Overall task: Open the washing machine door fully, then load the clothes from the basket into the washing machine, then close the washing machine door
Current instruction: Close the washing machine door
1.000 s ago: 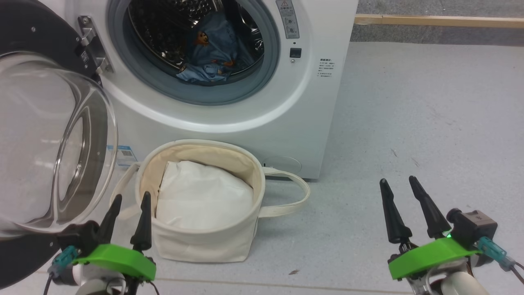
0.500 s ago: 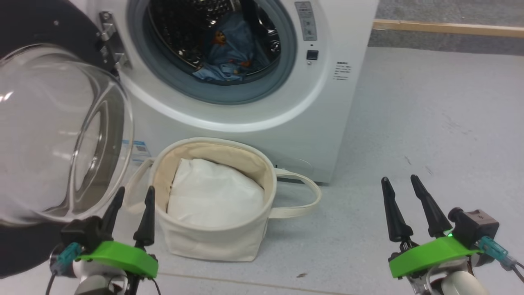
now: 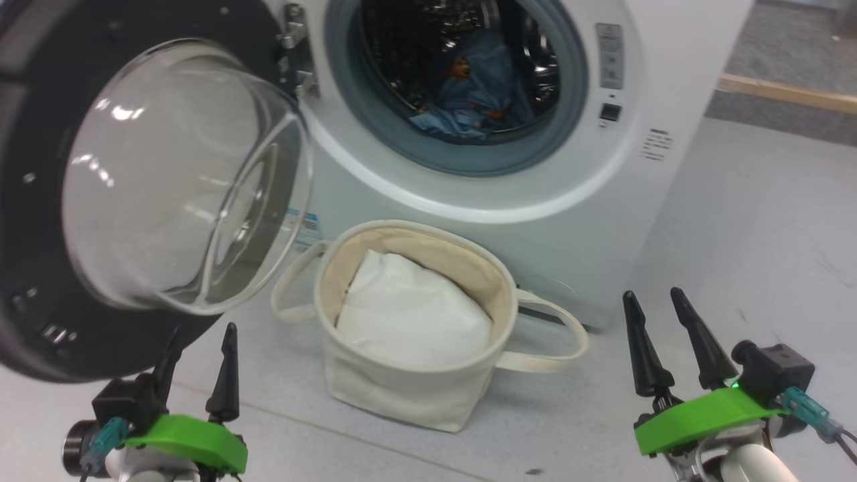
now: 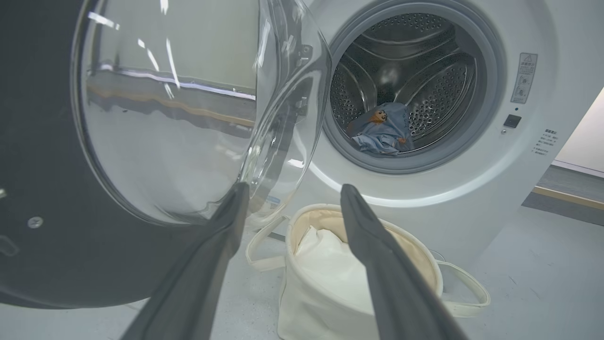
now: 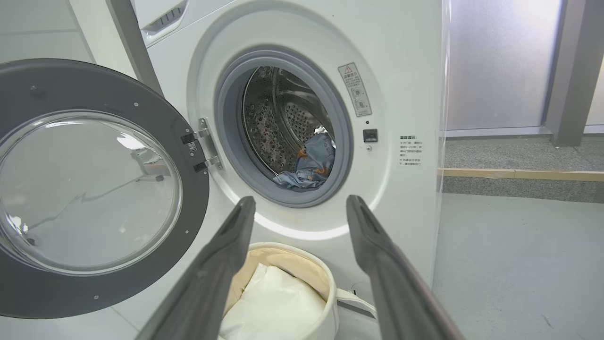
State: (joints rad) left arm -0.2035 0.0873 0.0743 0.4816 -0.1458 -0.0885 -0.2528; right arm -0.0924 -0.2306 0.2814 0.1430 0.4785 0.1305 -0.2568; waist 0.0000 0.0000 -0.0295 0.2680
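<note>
Plainly, the washing machine door (image 3: 181,181) stands swung wide at the left of the washing machine (image 3: 535,221), glass bowl bulging outward. The clothes (image 3: 469,94), blue with orange bears, lie low inside the steel drum. The basket (image 3: 402,395) sits on the floor (image 3: 736,234) just before the machine, holding a white padding cloth (image 3: 408,311). The left pincer (image 3: 203,331), just beneath the door's rim, and the right pincer (image 3: 651,298), well apart from the basket, both gape wide and grip nothing.
</note>
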